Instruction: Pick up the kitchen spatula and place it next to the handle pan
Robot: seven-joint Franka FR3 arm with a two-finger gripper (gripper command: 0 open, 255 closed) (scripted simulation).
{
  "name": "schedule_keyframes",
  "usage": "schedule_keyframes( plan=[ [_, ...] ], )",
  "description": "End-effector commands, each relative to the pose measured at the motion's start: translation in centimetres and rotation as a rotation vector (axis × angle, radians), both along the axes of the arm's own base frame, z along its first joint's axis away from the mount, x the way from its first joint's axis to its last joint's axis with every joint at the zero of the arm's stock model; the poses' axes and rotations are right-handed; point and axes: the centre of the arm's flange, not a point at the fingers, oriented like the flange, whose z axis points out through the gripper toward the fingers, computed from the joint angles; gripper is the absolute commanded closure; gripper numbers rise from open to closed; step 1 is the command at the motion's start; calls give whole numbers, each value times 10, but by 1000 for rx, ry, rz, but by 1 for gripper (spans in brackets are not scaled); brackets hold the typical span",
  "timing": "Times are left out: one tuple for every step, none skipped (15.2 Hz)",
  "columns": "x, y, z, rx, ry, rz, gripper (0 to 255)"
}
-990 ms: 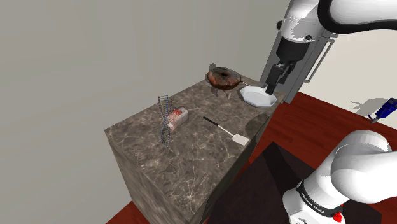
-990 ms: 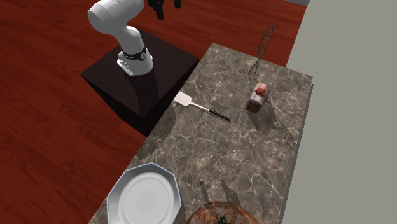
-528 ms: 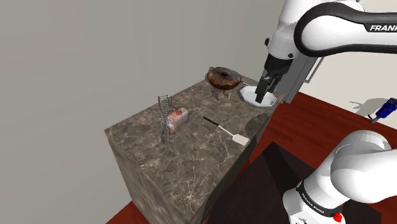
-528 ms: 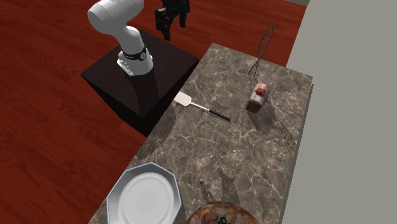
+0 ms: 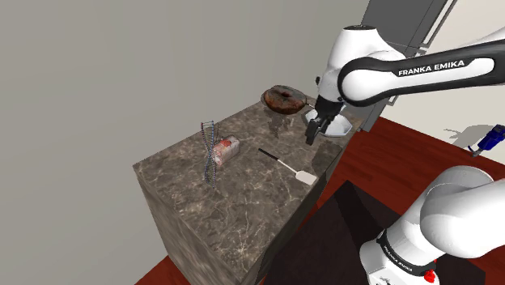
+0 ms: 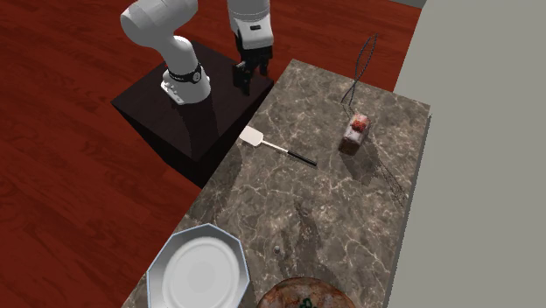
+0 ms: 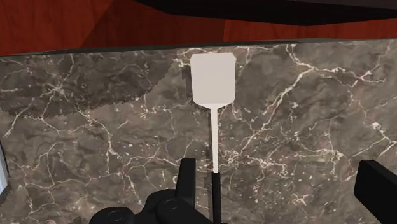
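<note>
Dark marble-veined counter block [image 5: 235,202] set flush against a plain pale grey wall [image 5: 89,73], standing on a red-brown wood-plank floor [image 6: 70,184], with a grey upright panel [image 5: 405,16] beyond the counter's far end; lighting even, shadows soft.

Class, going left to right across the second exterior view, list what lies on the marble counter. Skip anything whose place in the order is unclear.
White octagonal plate → white-bladed spatula with thin dark handle → small reddish-brown packet.
</note>
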Motion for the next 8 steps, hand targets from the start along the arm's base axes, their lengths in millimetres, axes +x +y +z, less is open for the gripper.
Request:
schedule_keyframes(
  plan=[
    [13,-6,-22,7,-8,6,0],
    [18,-8,-34,10,-10,8,0],
    [24,-10,-46,14,-12,11,0],
    [30,-12,-57,17,-14,14,0],
    [36,-14,-69,20,-16,16,0],
    [42,-16,-80,24,-18,19,0],
    [48,-19,-92,27,-21,22,0],
    [54,-20,-103,31,-23,24,0]
  ],
)
